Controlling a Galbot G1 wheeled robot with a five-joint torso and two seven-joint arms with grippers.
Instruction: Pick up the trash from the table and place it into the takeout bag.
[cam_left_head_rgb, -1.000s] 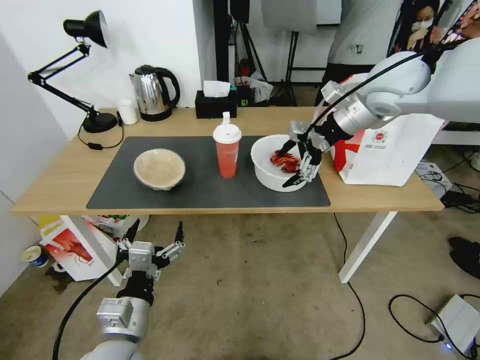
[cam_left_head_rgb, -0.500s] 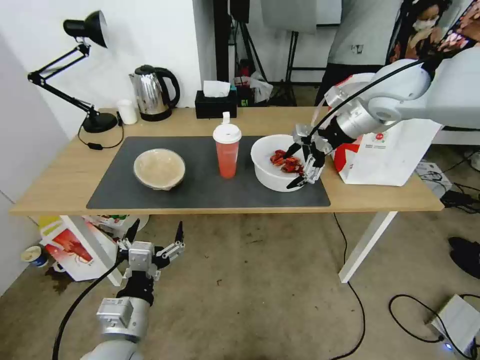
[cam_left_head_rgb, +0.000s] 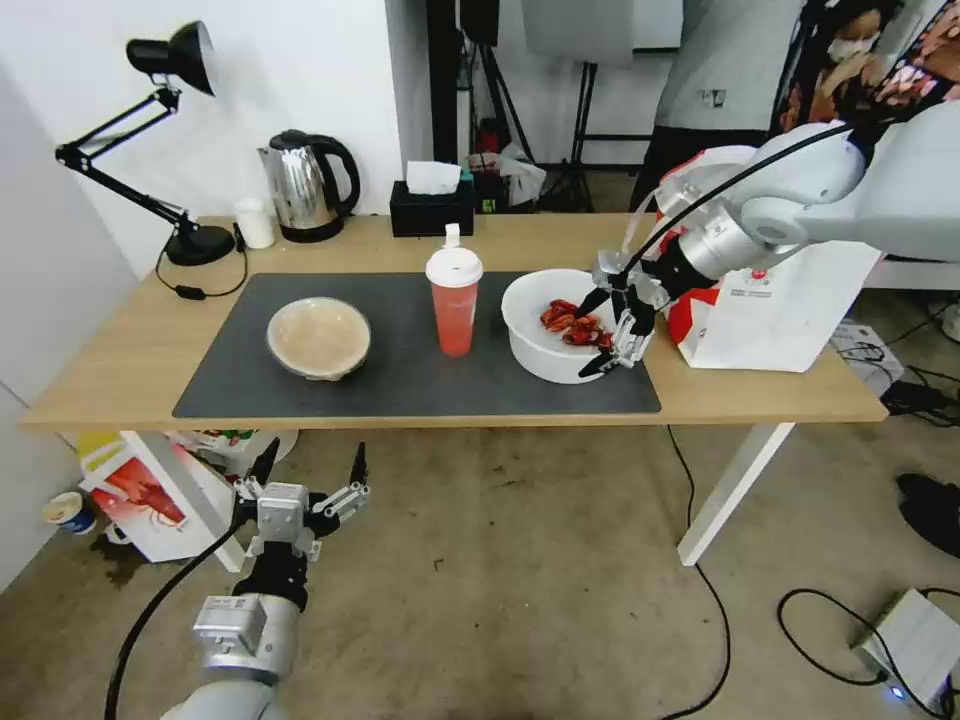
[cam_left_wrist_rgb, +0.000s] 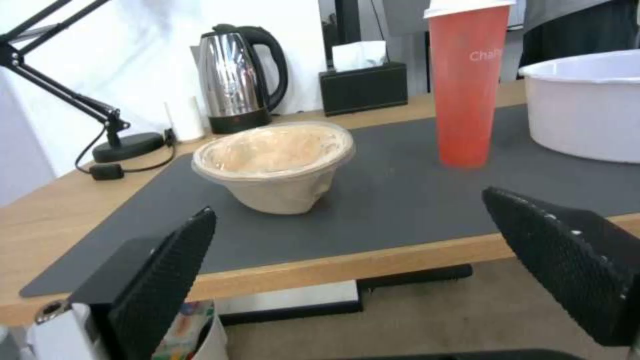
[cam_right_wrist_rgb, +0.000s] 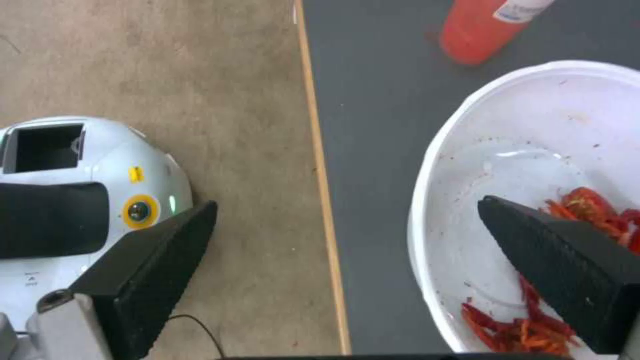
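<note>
Your right gripper (cam_left_head_rgb: 606, 333) stands spread wide astride the near-right rim of the white bowl (cam_left_head_rgb: 530, 340), one finger over the crayfish scraps (cam_left_head_rgb: 572, 322) inside, the other outside the wall. The bowl sits on the grey mat (cam_left_head_rgb: 400, 385) of the worktop (cam_left_head_rgb: 140, 350), just beside the takeout bag (cam_left_head_rgb: 790, 300). A pinch on one rim alone would likely let the thin wall flex and the bowl tip, spilling scraps onto the mat; a finger that drags could also shove the bowl off the front edge. The bowl is round, with no long axis, mouth facing up. The red cup (cam_left_head_rgb: 455, 300) stands upright, long axis vertical; the beige bowl (cam_left_head_rgb: 318, 338) also faces up. Your left gripper (cam_left_head_rgb: 305, 480) is held spread apart in front of the worktop's front edge, above table height.
</note>
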